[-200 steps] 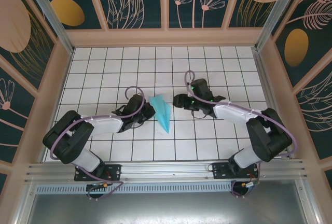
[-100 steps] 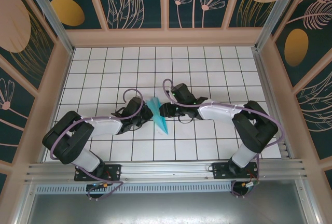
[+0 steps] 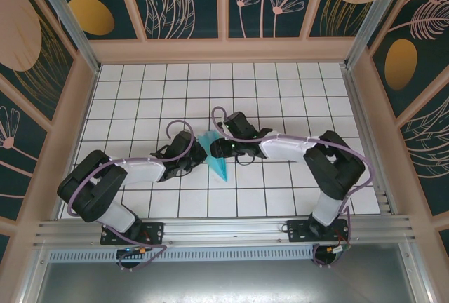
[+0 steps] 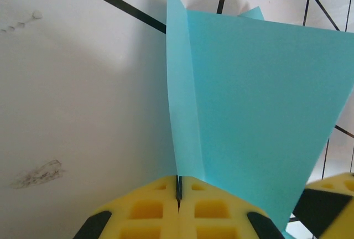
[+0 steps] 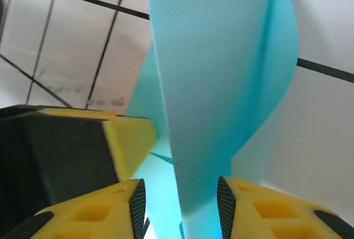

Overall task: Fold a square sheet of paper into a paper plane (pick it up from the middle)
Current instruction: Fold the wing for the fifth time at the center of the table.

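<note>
white grid table, floral wall panels

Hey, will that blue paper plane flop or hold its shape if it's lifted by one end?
Probably floppy: the paper plane is thin, and one flap curves in the right wrist view. The fold pinched in the left tool likely stiffens it lengthwise. It looks very light; a push may slide it.

Left arm and right arm low, wrists nose to nose; left jaws tight together, right jaws apart.
</note>
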Available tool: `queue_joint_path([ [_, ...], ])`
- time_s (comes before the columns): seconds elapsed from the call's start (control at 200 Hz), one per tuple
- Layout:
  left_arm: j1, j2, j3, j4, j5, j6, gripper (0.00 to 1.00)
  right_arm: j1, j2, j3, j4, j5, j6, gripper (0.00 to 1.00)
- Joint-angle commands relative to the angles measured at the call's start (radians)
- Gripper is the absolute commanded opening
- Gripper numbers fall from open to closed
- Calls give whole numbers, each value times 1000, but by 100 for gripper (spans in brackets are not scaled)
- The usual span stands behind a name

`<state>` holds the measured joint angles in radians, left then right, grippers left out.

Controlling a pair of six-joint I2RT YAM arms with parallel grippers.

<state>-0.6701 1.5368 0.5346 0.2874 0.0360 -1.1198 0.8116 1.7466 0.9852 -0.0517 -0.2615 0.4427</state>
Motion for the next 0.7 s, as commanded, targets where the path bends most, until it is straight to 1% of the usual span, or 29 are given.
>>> queue_joint_path([
  [0.0, -6, -7, -4, -4, -8, -6, 0, 6, 27, 30, -62, 31, -9, 44],
  [0.34, -5, 6, -5, 2, -4, -7, 0, 5, 15, 20, -100, 67, -11, 52],
  [0.385, -6, 6, -5, 2, -4, -7, 0, 4, 11, 20, -105, 70, -16, 55],
  [0.515, -6, 8, -4, 3, -2, -6, 0, 5, 11, 20, -109, 36, -25, 61],
  [0.626, -6, 8, -5, 3, -1, -7, 0, 6, 4, 11, -101, 4, -23, 63],
  [0.691, -6, 8, -4, 4, -2, -6, 0, 6, -6, 3, -97, 5, -22, 64],
])
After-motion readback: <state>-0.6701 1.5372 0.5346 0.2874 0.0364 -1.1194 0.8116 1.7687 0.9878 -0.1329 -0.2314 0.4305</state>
